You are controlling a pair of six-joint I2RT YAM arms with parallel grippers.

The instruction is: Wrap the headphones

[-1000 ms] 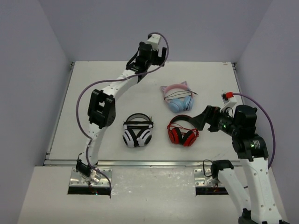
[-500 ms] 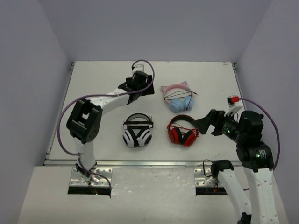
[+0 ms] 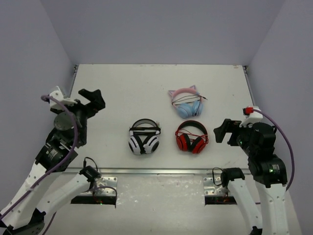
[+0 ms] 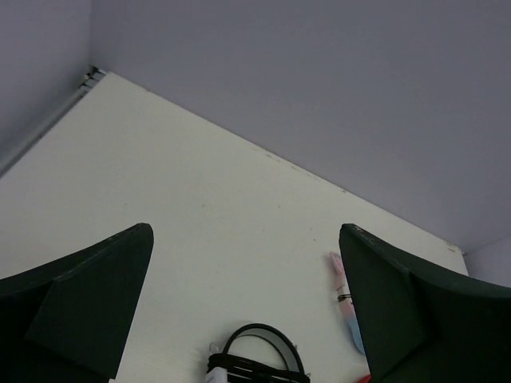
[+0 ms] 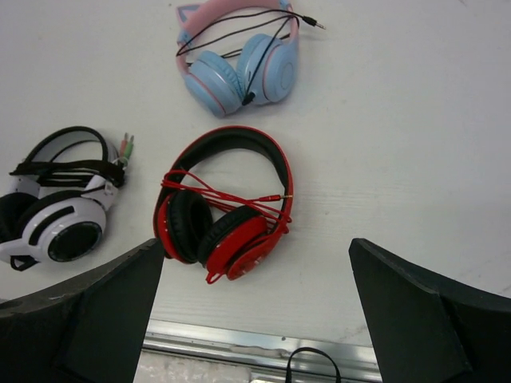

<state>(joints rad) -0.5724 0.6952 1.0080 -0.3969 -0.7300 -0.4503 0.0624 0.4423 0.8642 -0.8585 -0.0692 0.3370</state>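
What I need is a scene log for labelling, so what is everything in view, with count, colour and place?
pink-and-blue headphones: one; light blue ear cups, pink cat-ear headband, thin black cable lying across them; right of centre, farthest of the three pairs.
red-and-black headphones: one; red cable across the cups; just nearer than the blue pair.
white-and-black headphones: one; left of the red pair.
table: one; white.
walls: pale lilac; on three sides.
arms: two; white and black with purple cables; at the near edge.
left gripper: one; black, open, empty; over the table's left edge.
right gripper: one; black, open, empty; right of the red pair.
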